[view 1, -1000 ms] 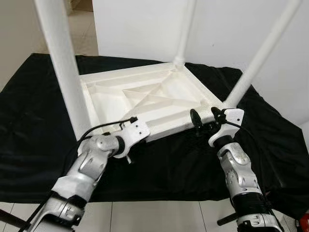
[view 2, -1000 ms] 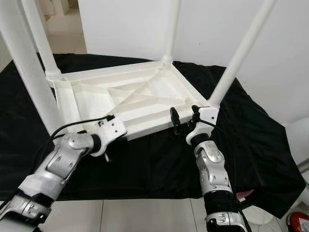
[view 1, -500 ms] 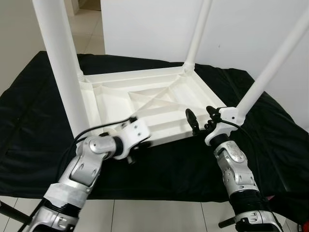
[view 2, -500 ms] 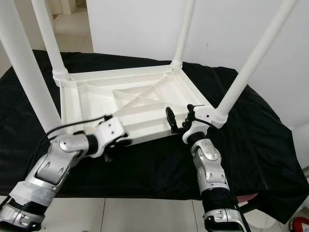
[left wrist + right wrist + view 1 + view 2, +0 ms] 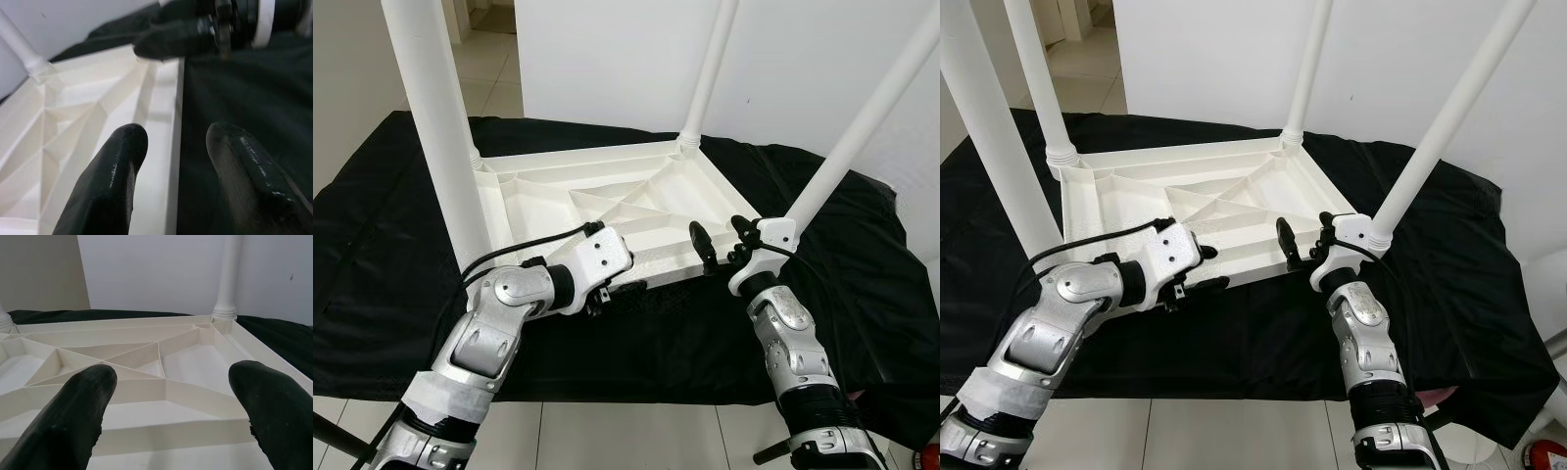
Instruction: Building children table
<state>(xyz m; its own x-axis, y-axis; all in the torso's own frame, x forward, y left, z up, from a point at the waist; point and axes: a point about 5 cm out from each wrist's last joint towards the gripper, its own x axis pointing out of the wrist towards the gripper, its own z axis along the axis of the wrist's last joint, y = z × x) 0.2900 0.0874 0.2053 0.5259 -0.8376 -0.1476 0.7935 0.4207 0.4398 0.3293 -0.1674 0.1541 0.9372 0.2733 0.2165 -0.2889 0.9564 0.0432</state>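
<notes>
In the left eye view, a white plastic children's table [image 5: 607,201] lies upside down on a counter draped in black cloth [image 5: 391,245], its ribbed underside facing up and its round white legs [image 5: 435,127] standing upward from the corners. The left gripper [image 5: 612,287] sits at the near edge of the tabletop frame, its black fingers open above the rim, clear of the cloth. The right gripper [image 5: 720,245] is at the near right corner, just beside the base of the right-hand leg, with its jaws spread and the two black fingers standing apart over the rim.

In the right eye view, the same overturned table [image 5: 1185,196] rests on the black cloth [image 5: 1449,274], all four legs rising out of frame. The left gripper [image 5: 1197,279] reaches along the near edge, and the right gripper [image 5: 1302,245] is beside the near right corner.

In the left wrist view, the left jaws are spread: one finger [image 5: 110,181] lies over the white rim of the table [image 5: 73,122], the other over the black cloth, the near edge of the frame running between them. The right gripper's black fingers show further along that edge.

In the right wrist view, the two black fingers [image 5: 73,416] are wide apart, looking across the ribbed underside [image 5: 146,357] toward a far leg [image 5: 227,279].
</notes>
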